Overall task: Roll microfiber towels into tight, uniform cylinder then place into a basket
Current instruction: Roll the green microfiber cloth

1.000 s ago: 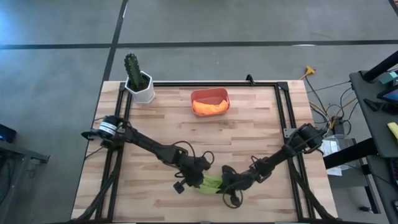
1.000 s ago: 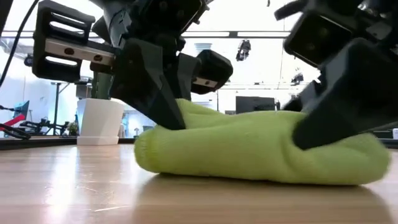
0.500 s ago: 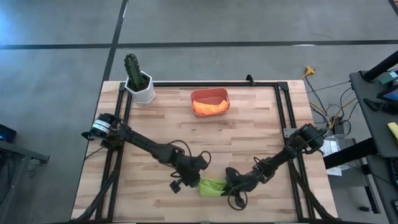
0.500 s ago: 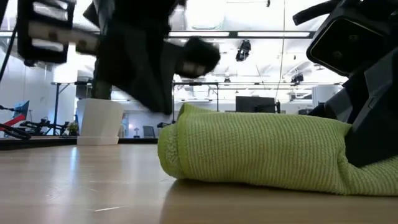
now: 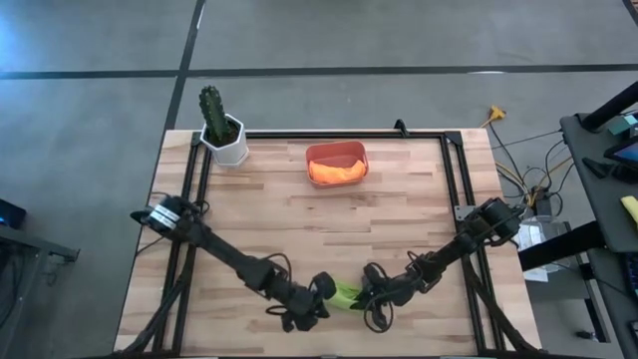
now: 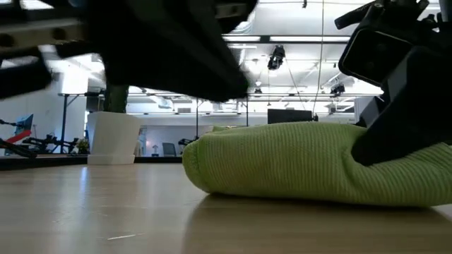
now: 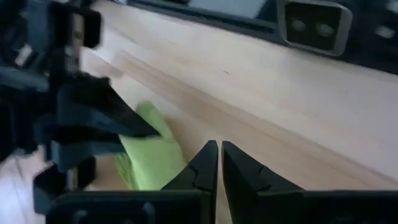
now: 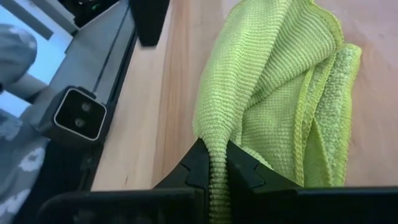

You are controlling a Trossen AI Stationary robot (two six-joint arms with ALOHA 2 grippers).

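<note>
Right claw (image 8: 216, 163) pinches the green towel (image 8: 280, 93); left claw (image 7: 219, 163), clenched empty beside it, should regrip before we lift.

Lime green towel (image 8: 273, 93), salmon-red basket (image 5: 337, 152)

high view: straight down from above, far enough to take in the whole bench (image 5: 399, 214) and both arms.
low view: at bench-top level, facing the room behind, very close to the lime green towel (image 6: 296, 166).
left wrist view: past the left pincer (image 7: 220, 163), towards that towel.
right wrist view: past the right pincer (image 8: 213, 163), tight on the cloth.
shared: all four views show the towel.
</note>
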